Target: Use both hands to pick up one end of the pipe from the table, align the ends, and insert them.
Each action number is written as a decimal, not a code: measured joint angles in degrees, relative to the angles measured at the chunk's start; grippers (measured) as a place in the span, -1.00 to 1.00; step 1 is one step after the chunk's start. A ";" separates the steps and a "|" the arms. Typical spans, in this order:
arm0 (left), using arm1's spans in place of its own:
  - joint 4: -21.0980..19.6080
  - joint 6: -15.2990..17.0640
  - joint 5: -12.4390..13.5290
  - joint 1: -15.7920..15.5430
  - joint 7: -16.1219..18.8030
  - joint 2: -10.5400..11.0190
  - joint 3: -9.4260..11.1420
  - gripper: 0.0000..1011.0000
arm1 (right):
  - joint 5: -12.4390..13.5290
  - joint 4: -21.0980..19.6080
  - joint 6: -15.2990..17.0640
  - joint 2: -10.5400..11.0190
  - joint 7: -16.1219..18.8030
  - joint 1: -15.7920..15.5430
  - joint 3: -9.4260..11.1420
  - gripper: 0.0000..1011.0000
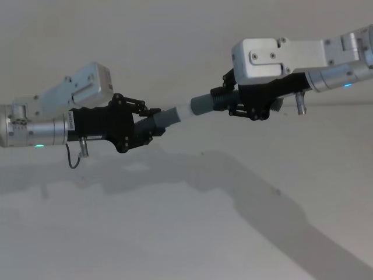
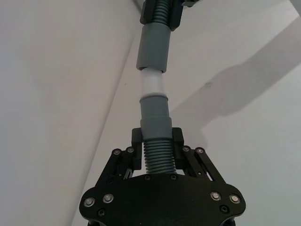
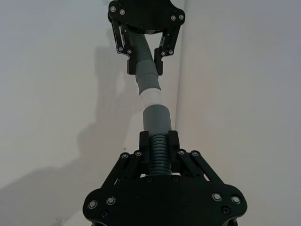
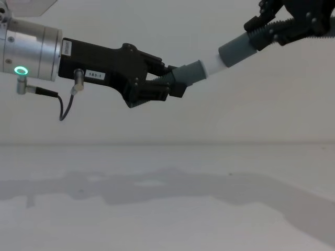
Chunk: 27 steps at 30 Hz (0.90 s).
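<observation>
Both pipe pieces hang in the air above the white table (image 1: 175,233). My left gripper (image 1: 152,123) is shut on the ribbed part of the grey piece (image 1: 167,119) with the white tip (image 1: 184,112). My right gripper (image 1: 225,99) is shut on the other grey piece (image 1: 204,105). The two pieces lie nearly in one line, and the white tip (image 2: 153,82) enters the round mouth (image 2: 150,66) of the right piece, with a short white length left showing. From the side the same joint (image 4: 213,65) slopes up from the left gripper (image 4: 168,83) toward the right gripper (image 4: 264,29).
A thin black cable (image 4: 63,107) loops under my left wrist, beside its green ring light (image 4: 21,70). The arms cast shadows on the table (image 4: 157,209) below, and a plain wall (image 1: 175,35) stands behind.
</observation>
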 joint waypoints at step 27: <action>0.03 0.00 0.02 0.00 0.00 0.01 0.00 -0.34 | 1.81 2.31 -0.14 -1.16 -0.09 0.90 -1.14 -0.58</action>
